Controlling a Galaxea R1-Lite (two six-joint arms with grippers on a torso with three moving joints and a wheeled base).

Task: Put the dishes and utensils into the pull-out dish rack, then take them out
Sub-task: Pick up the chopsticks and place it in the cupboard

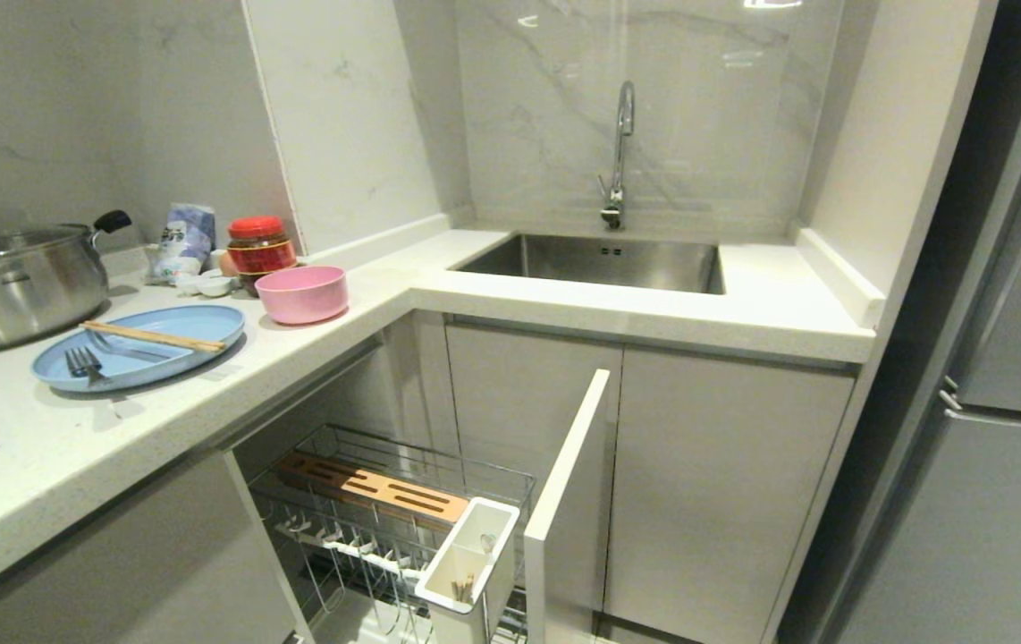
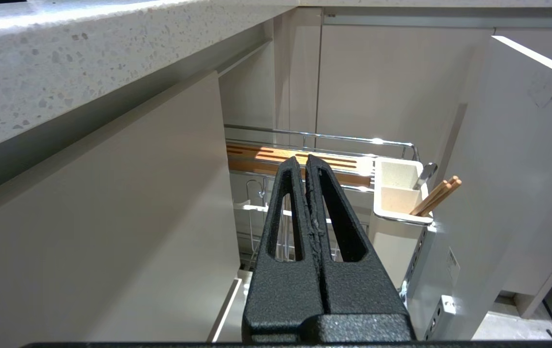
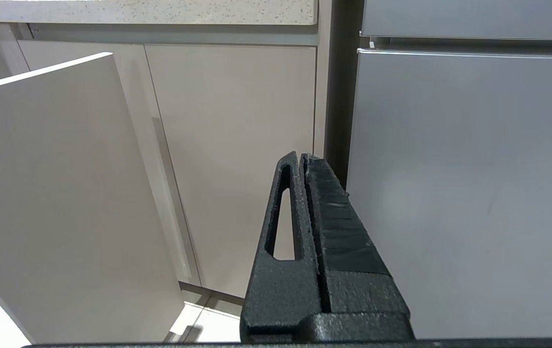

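From my head camera, nearest at 6 o'clock, the rack [image 1: 385,510] stands pulled out below the counter [image 1: 72,447]; its white holder [image 1: 466,563] sits at the front corner just beside the pale front panel [image 1: 564,483], and a wooden strip [image 1: 376,487] lies along the far side of the wire basket; chopstick tips and a metal handle show in the holder in my left wrist camera. My left gripper [image 2: 305,162] hangs low in front of the rack, fingers pressed together, holding nothing; my right gripper [image 3: 301,157] also has its fingers pressed together, empty, facing a cabinet door [image 3: 237,159] and the grey fridge [image 3: 464,183]; neither arm shows in the head camera.

Farther off, at 9 o'clock on the counter, the blue plate [image 1: 139,344] carries the chopsticks [image 1: 153,336] lying across it and the fork [image 1: 108,353] beside them; the pink bowl [image 1: 302,293] stands just past the plate, toward 10 o'clock; a steel pot [image 1: 10,286] sits beside the plate at the left edge; a red-lidded jar [image 1: 258,246] and a bag [image 1: 181,240] stand behind the bowl. At 12 o'clock, farthest, the sink [image 1: 600,261] lies under a tap [image 1: 620,152].
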